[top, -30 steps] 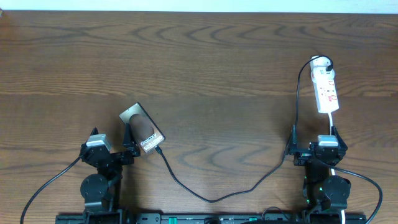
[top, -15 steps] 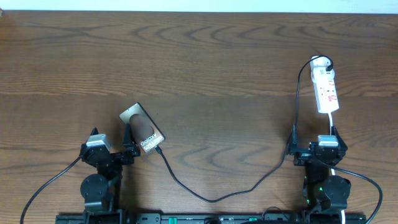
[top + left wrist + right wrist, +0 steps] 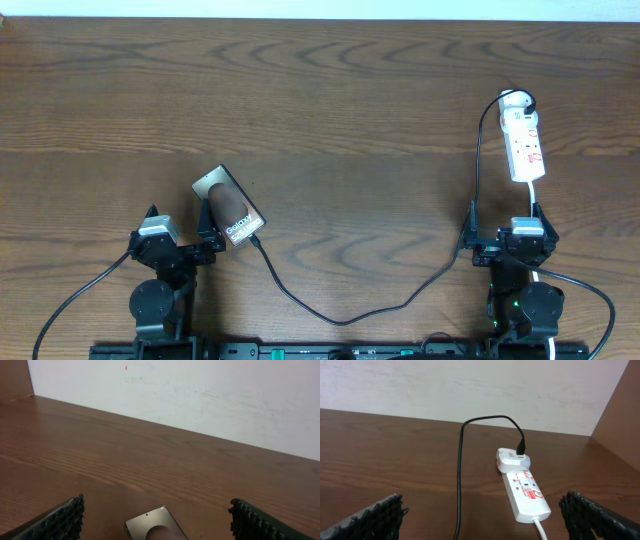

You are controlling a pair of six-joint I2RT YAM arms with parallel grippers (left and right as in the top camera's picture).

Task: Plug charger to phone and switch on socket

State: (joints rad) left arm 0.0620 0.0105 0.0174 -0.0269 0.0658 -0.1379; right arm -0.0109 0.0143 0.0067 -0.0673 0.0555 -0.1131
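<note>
The phone lies face up at the left, bronze-brown with white lettering; its far end shows in the left wrist view. The black charger cable runs from the phone's near corner across the front of the table and up to a white adapter in the socket, a white power strip with red marks, also in the right wrist view. The cable's plug tip sits at the phone's lower edge. My left gripper is open just in front and to the left of the phone. My right gripper is open, just in front of the socket.
The socket's white lead runs back toward the right arm. A white wall stands at the table's far edge. A wooden side panel rises at the right.
</note>
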